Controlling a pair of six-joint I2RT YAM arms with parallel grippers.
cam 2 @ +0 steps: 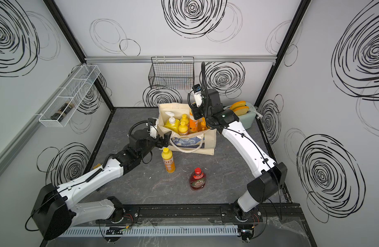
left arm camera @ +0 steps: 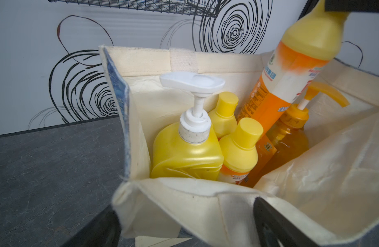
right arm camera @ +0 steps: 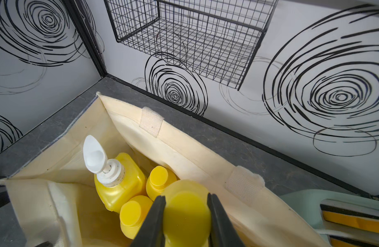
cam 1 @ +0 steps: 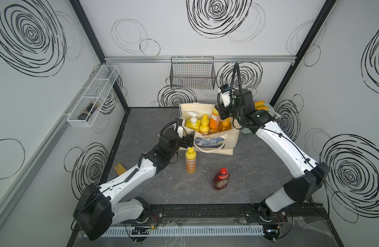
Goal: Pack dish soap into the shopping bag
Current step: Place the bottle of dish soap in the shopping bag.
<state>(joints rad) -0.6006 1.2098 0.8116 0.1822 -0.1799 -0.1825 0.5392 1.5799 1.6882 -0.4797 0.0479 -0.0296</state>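
4 soap bottles stand inside the cream canvas shopping bag (cam 1: 231, 139). A 5th, a yellow-capped orange plastic bottle (left arm camera: 291, 70), hangs tilted in its mouth. Left on the grey tabletop (cam 1: 259, 181): 1 matching yellow-capped bottle (cam 1: 191, 160) and 1 red Fairy bottle (cam 1: 221, 179). Right claw (right arm camera: 186, 195) pinches the 5th bottle's cap. Left claw (cam 1: 189, 141) is spread wide at the bag's front rim.

Everything in view is being counted by kind.

Four yellow-capped bottles (cam 1: 204, 118) (cam 1: 204, 129) (cam 1: 214, 123) (cam 1: 190, 160) are being tallied, along with two pump bottles (cam 1: 192, 125) (cam 1: 224, 126) and one red Fairy bottle (cam 1: 220, 181). One canvas shopping bag (cam 1: 229, 141) is being counted. Two wire baskets (cam 1: 192, 74) (cam 1: 102, 72), one dark jar (cam 1: 86, 111), one pale green toaster (cam 2: 249, 119) and two yellow sponges (cam 2: 238, 104) (cam 2: 241, 109) are being noted.
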